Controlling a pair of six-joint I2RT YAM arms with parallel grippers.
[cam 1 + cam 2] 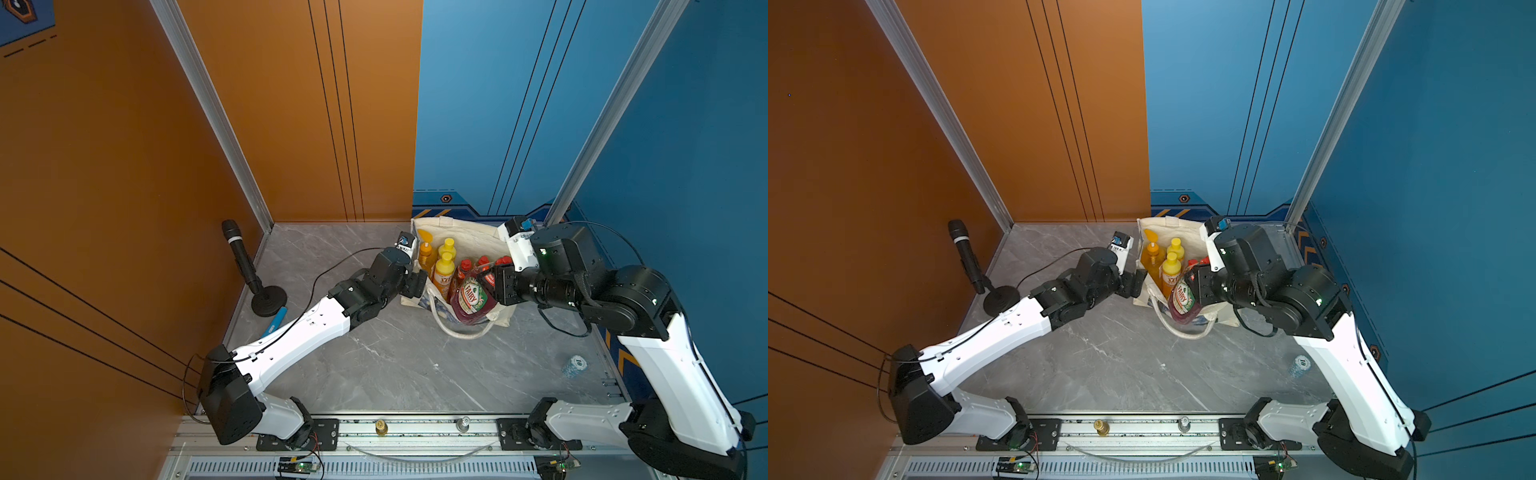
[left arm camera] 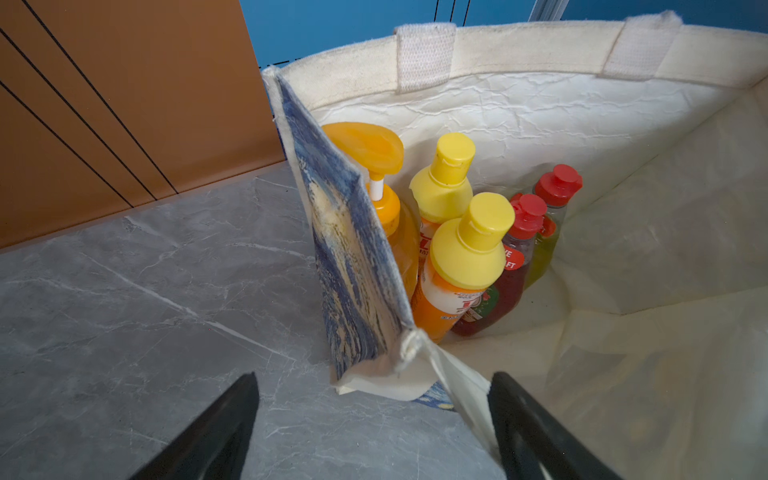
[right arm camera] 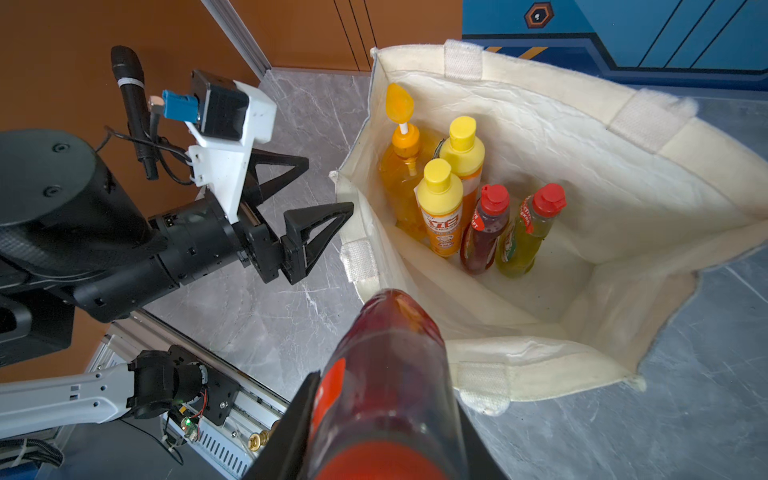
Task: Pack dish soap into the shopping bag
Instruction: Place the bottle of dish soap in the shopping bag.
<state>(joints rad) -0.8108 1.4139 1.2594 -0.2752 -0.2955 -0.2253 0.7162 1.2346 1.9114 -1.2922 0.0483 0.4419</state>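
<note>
While my right gripper [image 1: 490,277] clamps the last dark red, glossy plastic dish soap bottle [image 3: 390,353] near its cap, above the rim of the cream fabric shopping bag [image 3: 552,124], 5 bottles [image 3: 440,208] stand upright inside the bag. My left gripper [image 3: 328,183] is spread wide beside the bag's corner. Next, I judge, lower it onto the bag's bare floor beside the yellow-green bottle [image 3: 521,243], minding the soft, crinkled wall.

We show the cream shopping bag [image 3: 582,137] with blue-and-yellow swirl print; orange pump bottle [image 3: 401,174]; two orange, yellow-capped bottles [image 3: 440,208] [image 3: 463,153]; dark red bottle [image 3: 390,374]; second dark red bottle [image 3: 484,232]; yellow-green, red-capped bottle [image 3: 519,245].
</note>
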